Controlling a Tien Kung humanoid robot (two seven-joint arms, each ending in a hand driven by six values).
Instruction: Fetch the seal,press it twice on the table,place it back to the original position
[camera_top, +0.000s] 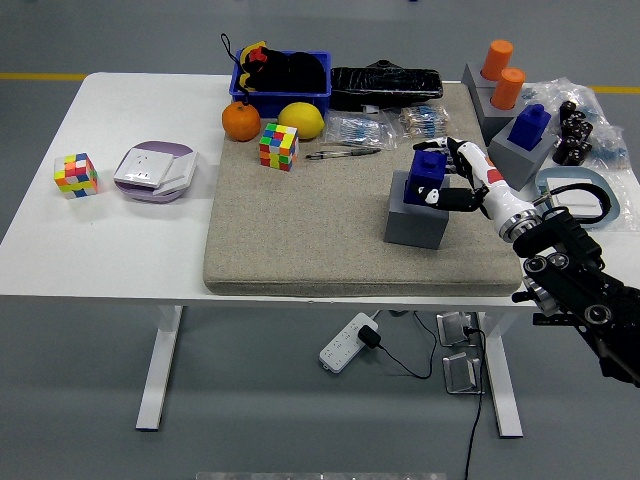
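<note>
The right robot hand is reaching in from the right edge with its fingers curling around the blue seal, holding it from the right side. The seal is standing in the top of a grey block on the beige mat, with its long axis roughly upright and tilting slightly toward the right. Its lower end is hiding inside the block or behind the fingers, so how deep it is sitting cannot be told. The left robot hand is not showing.

The mat is lying open to the left of and in front of the block, all the way to its near edge. Behind the block, two pens and packets are lying on the mat. To the right, a second blue seal is sitting in another grey block, with two orange cylinders behind it. The white surface is running wide on the left, carrying a colour cube and a lilac box.
</note>
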